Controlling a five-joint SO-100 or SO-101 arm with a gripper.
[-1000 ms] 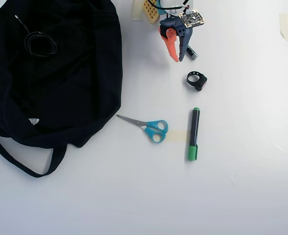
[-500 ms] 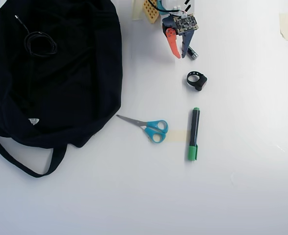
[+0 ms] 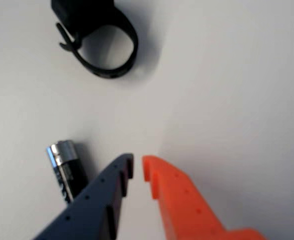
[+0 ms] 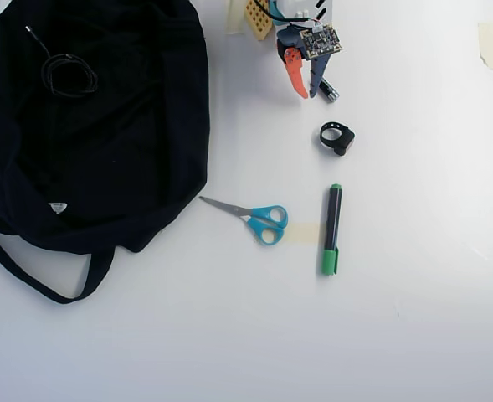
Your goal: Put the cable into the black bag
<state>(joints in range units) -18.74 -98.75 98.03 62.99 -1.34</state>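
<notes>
Cable (image 4: 69,74) position, as we read it in the overhead view, is on top of the black bag (image 4: 129,159) at the far left, coiled near the bag's upper left part with its plug-tipped end pointing up-left. Right of the bag we find blue-handled scissors (image 4: 253,218) and a green marker (image 4: 332,229) on the white table (image 4: 413,318). At top centre the gripper (image 4: 308,92) is empty, its tips nearly together with a narrow gap in the wrist view, beside a short black cylinder (image 3: 66,172) and near a black ring-shaped strap (image 3: 99,42).
</notes>
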